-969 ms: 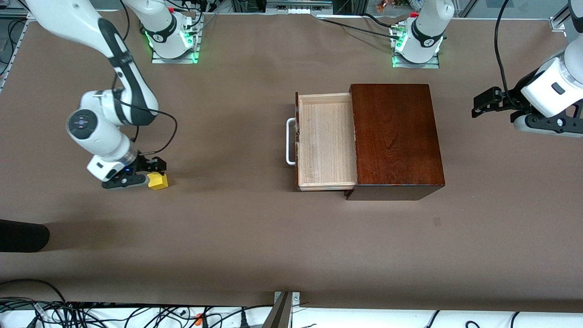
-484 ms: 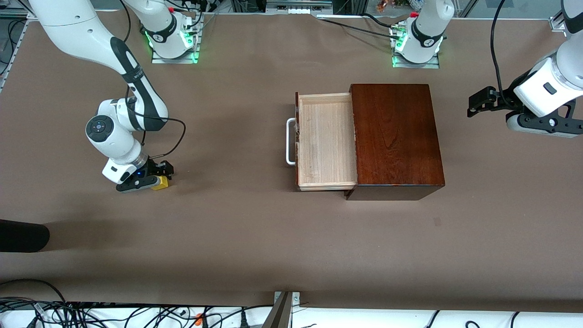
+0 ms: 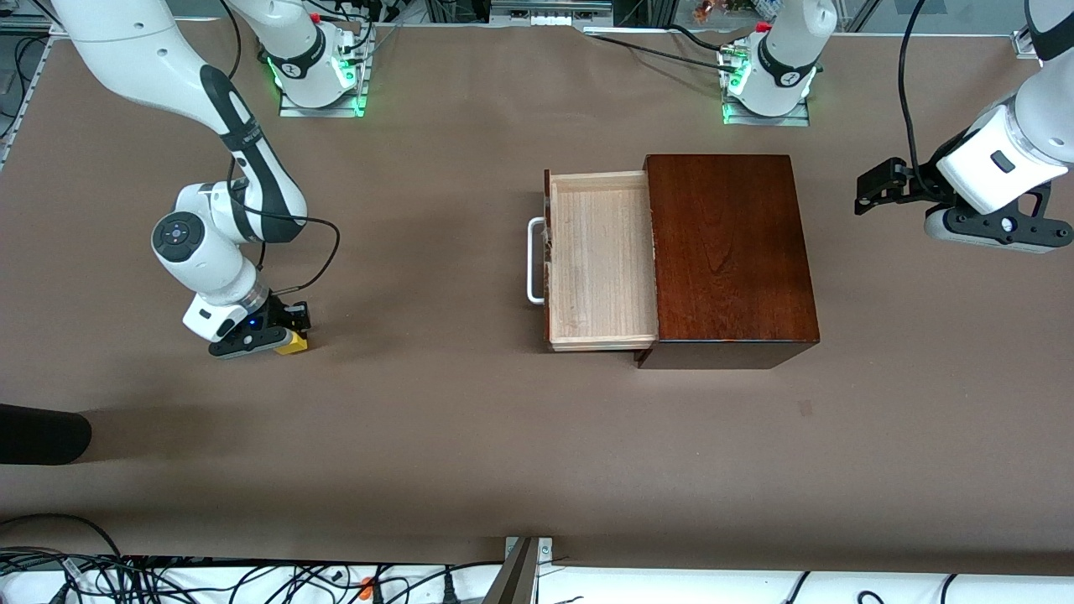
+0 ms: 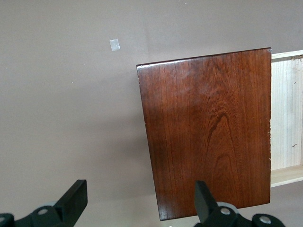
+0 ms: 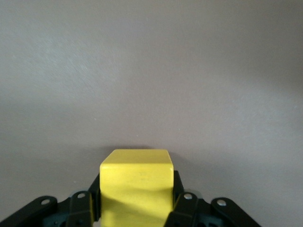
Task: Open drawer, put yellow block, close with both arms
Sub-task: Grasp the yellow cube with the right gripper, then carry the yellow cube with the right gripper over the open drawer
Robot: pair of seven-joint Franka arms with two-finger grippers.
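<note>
The yellow block (image 3: pixel 295 342) sits on the brown table toward the right arm's end. My right gripper (image 3: pixel 288 329) is down over it, its fingers (image 5: pixel 93 197) pressed against two sides of the block (image 5: pixel 136 184). The drawer (image 3: pixel 600 260) is pulled out of the dark mahogany box (image 3: pixel 730 252), its pale tray empty and its white handle (image 3: pixel 534 260) facing the right arm's end. My left gripper (image 3: pixel 877 189) is open and empty in the air beside the box at the left arm's end. In the left wrist view the gripper (image 4: pixel 139 191) looks onto the box (image 4: pixel 208 127) and the tray's edge (image 4: pixel 286 109).
A black rounded object (image 3: pixel 42 434) pokes in near the front camera at the right arm's end. Cables (image 3: pixel 168 579) run along the table's front edge. A small pale mark (image 3: pixel 805 408) lies on the table nearer the camera than the box.
My right gripper has moved over the yellow block and closed its fingers round it. My left gripper has drifted slightly toward the box.
</note>
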